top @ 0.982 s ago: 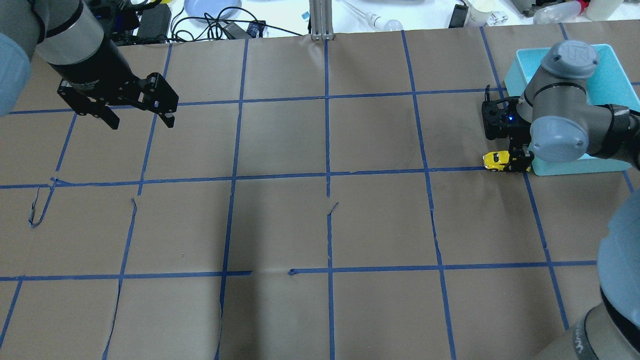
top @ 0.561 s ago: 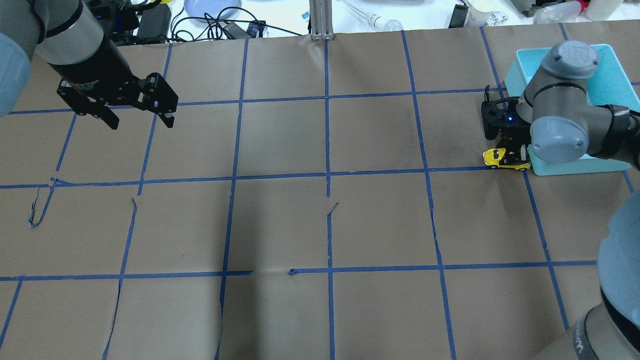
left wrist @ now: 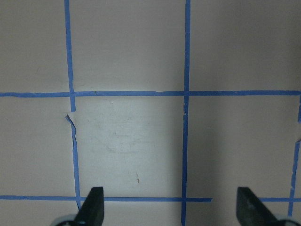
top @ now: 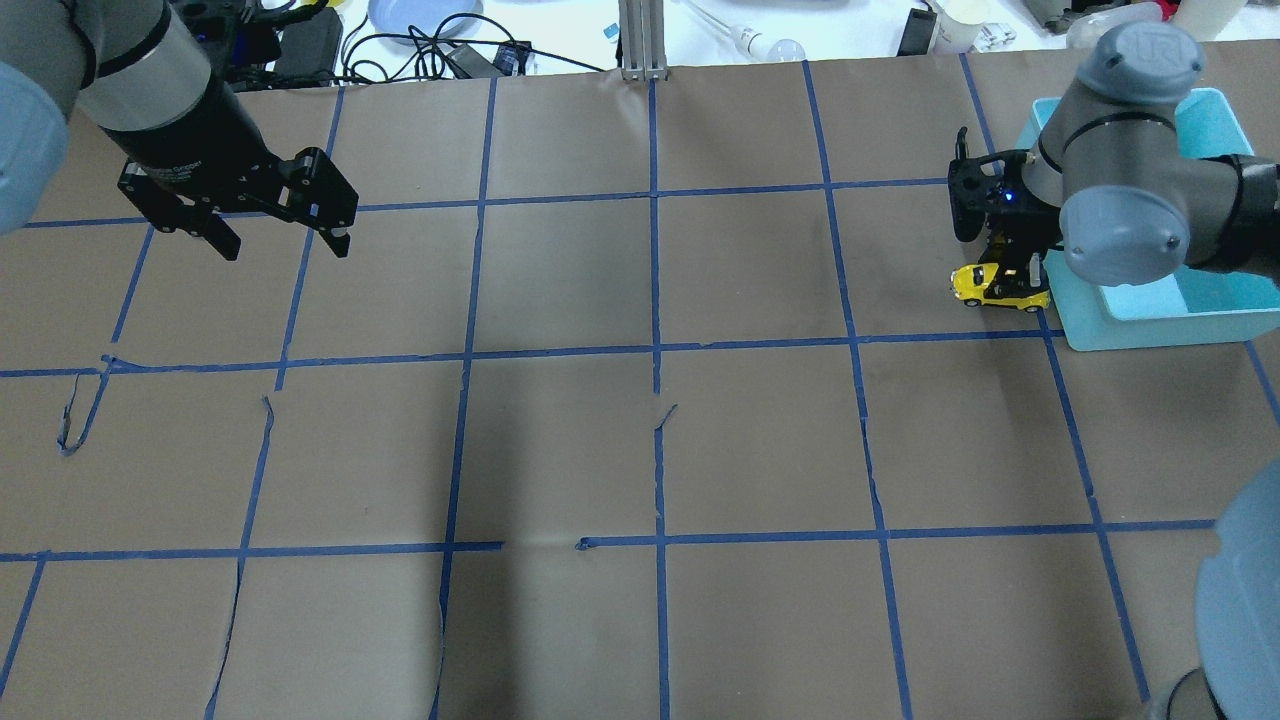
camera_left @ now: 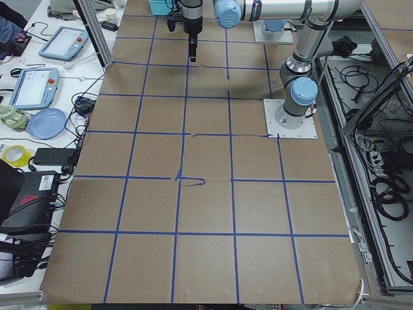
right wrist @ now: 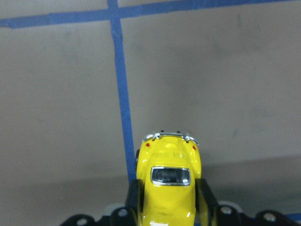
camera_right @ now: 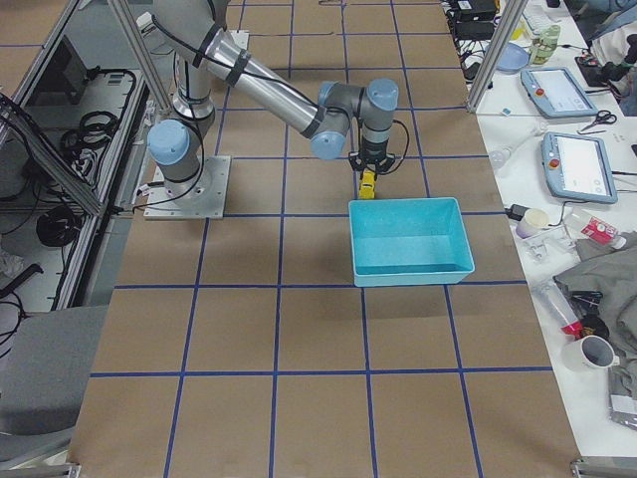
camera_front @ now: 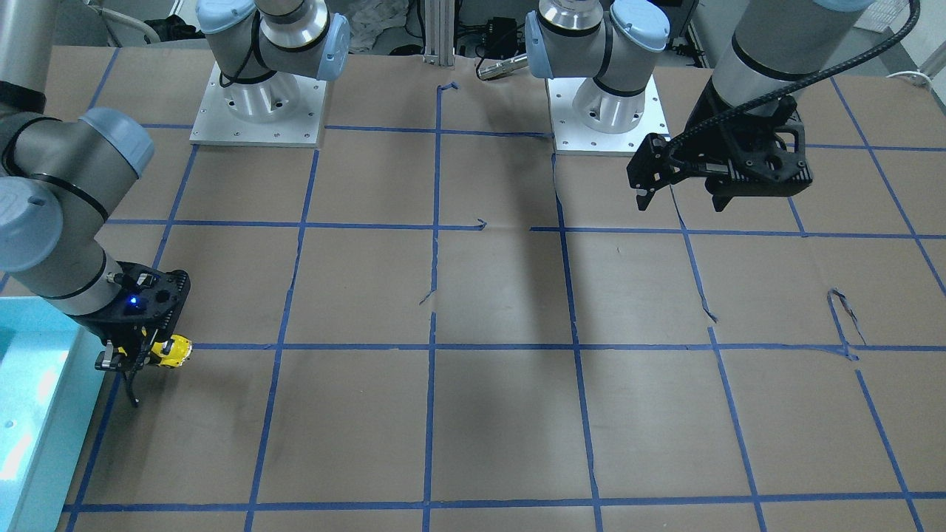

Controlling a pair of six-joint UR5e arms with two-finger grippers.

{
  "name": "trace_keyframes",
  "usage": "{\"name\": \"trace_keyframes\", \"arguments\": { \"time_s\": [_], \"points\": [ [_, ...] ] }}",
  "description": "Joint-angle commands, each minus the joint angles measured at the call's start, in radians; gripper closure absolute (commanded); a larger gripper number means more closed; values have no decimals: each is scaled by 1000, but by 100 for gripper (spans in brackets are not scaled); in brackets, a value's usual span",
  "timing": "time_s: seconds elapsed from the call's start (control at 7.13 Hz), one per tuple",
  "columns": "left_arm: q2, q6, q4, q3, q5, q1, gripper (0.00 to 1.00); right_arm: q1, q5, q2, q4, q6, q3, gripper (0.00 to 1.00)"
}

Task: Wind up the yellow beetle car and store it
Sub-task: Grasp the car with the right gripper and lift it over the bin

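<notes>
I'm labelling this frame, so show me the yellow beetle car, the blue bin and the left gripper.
yellow beetle car (right wrist: pixel 169 190): right wrist view, its roof.
blue bin (top: pixel 1170 330): overhead view, its near side wall.
left gripper (top: pixel 285 248): overhead view, midway between its fingertips.

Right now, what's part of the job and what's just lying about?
Job: glossy yellow beetle toy car; right gripper clamping it; teal plastic bin.
Lying about: round blue plate; white light bulb; black cables.

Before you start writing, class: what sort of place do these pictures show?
Probably a robotics lab workcell. Two arms are bolted to a table covered in brown paper with a blue tape grid, teach pendants and cables lie on the side bench, and the right end effector holds a toy car.
</notes>
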Motion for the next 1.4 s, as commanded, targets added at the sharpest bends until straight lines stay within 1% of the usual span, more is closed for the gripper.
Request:
{"name": "trace_keyframes", "arguments": {
  "time_s": [0.0,0.14,0.28,0.42,0.56,0.7,0.84,0.98,1.12,1.26],
  "points": [
    [-7,1,2,3,1,0,0,23,3,14,275,3,-280,100],
    [-4,1,2,1,6,0,0,0,-14,60,307,-35,-365,100],
    [-7,1,5,3,6,3,0,-72,-25,83,307,-52,-392,100],
    [-10,2,16,3,3,3,0,-124,-25,92,295,-125,-393,100],
    [-11,2,22,1,3,3,0,-150,-51,135,232,-194,-393,100],
    [-8,1,22,1,3,2,0,-207,-66,198,136,-254,-393,100],
    [-8,1,22,1,4,3,0,-239,-62,242,74,-279,-393,100],
    [-10,2,22,1,6,2,0,-243,-59,278,36,-277,-395,100],
    [-10,2,20,1,7,2,0,-243,-46,299,8,-288,-389,100],
    [-5,1,20,-1,10,2,0,-243,7,302,-6,-356,-362,100]
  ]
}}
